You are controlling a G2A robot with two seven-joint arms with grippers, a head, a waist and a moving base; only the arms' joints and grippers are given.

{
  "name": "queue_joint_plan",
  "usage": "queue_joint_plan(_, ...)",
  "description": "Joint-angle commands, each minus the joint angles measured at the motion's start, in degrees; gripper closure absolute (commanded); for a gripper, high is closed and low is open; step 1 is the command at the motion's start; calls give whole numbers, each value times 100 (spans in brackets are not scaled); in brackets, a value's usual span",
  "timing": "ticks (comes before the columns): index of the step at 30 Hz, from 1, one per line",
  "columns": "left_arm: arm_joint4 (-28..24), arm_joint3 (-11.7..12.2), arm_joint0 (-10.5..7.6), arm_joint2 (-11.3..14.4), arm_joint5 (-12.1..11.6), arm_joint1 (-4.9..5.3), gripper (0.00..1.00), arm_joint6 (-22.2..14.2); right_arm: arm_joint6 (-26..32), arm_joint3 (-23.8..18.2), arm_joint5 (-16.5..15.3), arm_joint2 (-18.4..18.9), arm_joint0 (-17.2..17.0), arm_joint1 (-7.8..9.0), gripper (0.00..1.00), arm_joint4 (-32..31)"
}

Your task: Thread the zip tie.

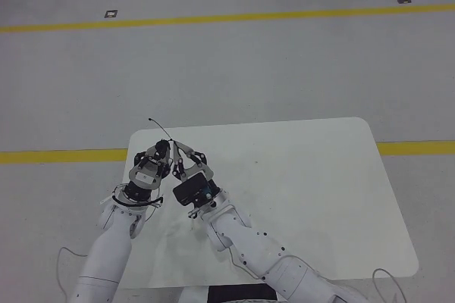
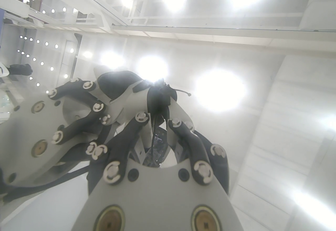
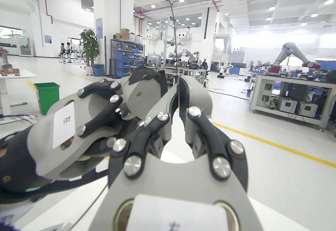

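The zip tie (image 1: 159, 129) is a thin black strap that sticks up and away past the table's far left edge. Both grippers meet at its base. In the top view my left gripper (image 1: 165, 148) is on the left and my right gripper (image 1: 177, 148) is just beside it, their tips touching. In the right wrist view my right gripper (image 3: 178, 86) is shut on the zip tie (image 3: 172, 32), which rises straight from the pads. In the left wrist view my left gripper (image 2: 160, 99) is shut on the zip tie, whose knobbed end (image 2: 183, 92) pokes out sideways.
The white table (image 1: 303, 189) has rounded corners and stretches out to the right of the grippers. Both grippers hover over its far left edge, with grey floor and a yellow line (image 1: 53, 156) beyond.
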Motion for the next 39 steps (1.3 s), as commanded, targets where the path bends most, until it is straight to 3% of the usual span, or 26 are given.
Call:
queue_joint_plan(1, 0, 0, 0, 0, 0, 0, 100, 0, -1, 9, 0, 3, -2, 14, 100, 0)
queue_joint_plan(39, 0, 0, 0, 0, 0, 0, 100, 0, 306, 512, 0, 11, -17, 302, 100, 0)
